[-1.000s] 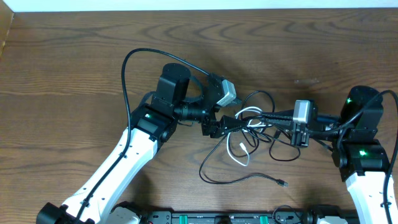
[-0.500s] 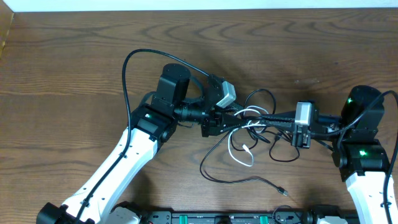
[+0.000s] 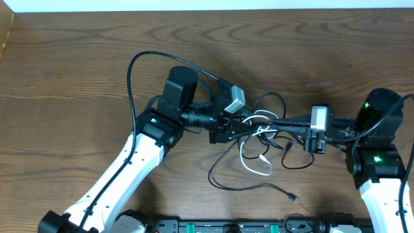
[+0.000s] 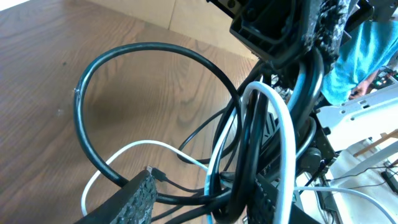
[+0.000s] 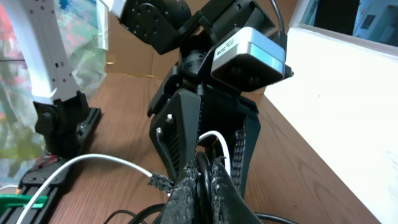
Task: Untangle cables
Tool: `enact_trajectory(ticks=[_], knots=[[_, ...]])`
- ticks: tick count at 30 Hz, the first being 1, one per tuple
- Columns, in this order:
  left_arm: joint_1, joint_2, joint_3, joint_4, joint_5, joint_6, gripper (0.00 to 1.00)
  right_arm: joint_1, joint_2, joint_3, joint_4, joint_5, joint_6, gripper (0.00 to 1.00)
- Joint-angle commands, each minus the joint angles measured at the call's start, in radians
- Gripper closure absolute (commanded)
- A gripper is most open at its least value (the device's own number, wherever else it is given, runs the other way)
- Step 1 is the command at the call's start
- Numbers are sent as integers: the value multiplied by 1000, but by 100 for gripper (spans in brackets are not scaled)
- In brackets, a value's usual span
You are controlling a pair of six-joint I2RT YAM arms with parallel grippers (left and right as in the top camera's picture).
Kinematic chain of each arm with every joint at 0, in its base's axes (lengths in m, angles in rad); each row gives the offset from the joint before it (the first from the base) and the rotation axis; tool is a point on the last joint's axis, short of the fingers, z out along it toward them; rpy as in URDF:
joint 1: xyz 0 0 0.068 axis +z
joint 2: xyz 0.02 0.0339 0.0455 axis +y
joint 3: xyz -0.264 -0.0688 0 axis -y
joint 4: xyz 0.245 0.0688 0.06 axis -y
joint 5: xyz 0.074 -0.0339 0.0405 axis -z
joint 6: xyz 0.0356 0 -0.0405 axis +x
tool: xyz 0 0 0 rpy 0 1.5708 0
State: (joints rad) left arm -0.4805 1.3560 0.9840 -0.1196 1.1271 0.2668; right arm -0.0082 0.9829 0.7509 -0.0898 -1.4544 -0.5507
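In the overhead view the cables hang in a knot just right of the frame's centre, strung between the two arms, with loose loops trailing onto the wooden table toward the lower edge. Over the last second the right gripper has risen a little. The white cord's loop now reaches further down and to the right than before, and the free black plug end has slid lower. The right gripper's fingers are pressed together, and its wrist view shows a thin strand pinched between them. The left gripper has narrowed around the knot's left side. Its wrist view shows the pads set apart with black and white strands running between them, the white cord arching up in front. Whether those pads actually bite on the strands cannot be told. The small spreading of the loops suggests the pull is starting to loosen the tangle, but the strands remain crossed at the centre, so the separation looks barely begun.
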Motion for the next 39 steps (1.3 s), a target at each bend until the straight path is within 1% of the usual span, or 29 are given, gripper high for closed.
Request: enact_trajectory(ticks=[1, 4, 10, 12, 13, 18, 19, 27, 32, 36, 39], knots=[[3, -4, -8, 1, 17, 13, 50, 10, -3, 5, 33, -58, 72, 99], [3, -4, -8, 2, 18, 13, 49, 10, -3, 5, 50, -56, 98, 99], [-27, -4, -8, 26, 18, 12, 50, 10, -3, 5, 52, -56, 101, 99], [-48, -4, -8, 41, 18, 12, 58, 10, -3, 5, 53, -56, 101, 99], [-61, -4, -8, 51, 18, 13, 66, 10, -3, 5, 53, -56, 102, 99], [-105, -4, -8, 74, 13, 13, 90, 10, -3, 5, 53, -56, 102, 99], [-108, -4, -8, 76, 9, 13, 92, 10, -3, 5, 53, -56, 102, 99], [-63, -4, -8, 75, 6, 8, 92, 8, -3, 5, 75, -53, 114, 99], [18, -3, -8, 63, 5, -14, 93, -25, -3, 5, 196, 12, 273, 99], [98, -3, -8, 40, -50, -79, 93, -63, -3, 5, 319, 12, 409, 99], [146, -4, -8, 25, -50, -86, 92, -85, -3, 5, 391, 12, 494, 99]])
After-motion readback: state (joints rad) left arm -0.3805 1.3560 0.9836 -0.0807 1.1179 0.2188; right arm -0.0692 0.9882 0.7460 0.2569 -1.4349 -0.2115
